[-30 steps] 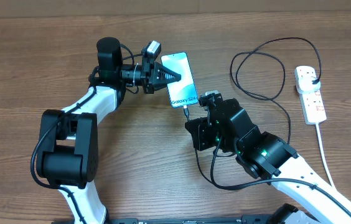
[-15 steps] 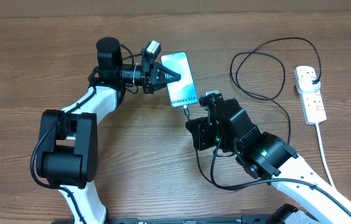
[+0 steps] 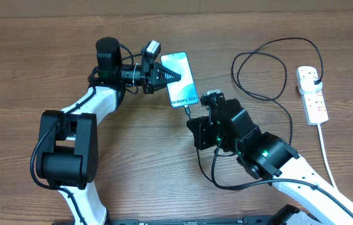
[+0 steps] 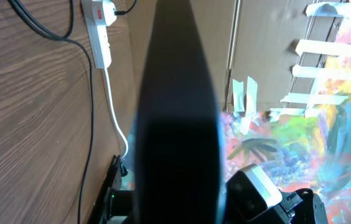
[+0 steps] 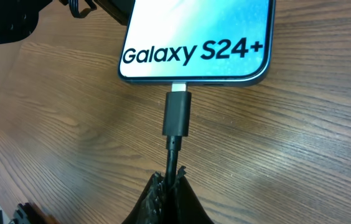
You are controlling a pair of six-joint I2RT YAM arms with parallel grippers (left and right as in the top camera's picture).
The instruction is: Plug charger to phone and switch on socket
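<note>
The phone [image 5: 194,37] runs off the right wrist view's top edge; the socket [image 3: 312,94] switches are too small to read overhead.

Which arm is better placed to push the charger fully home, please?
Right: the right pincer grips the charger just behind its tip, lined up with the port of the phone; the left pincer is at the phone's edge.

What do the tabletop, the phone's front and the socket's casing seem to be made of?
Tabletop: wood or wood-look laminate, matte; visible grain lines. Phone front: probably glass; smooth, flat, lit face. Socket casing: likely white plastic; plain moulded surface.
</note>
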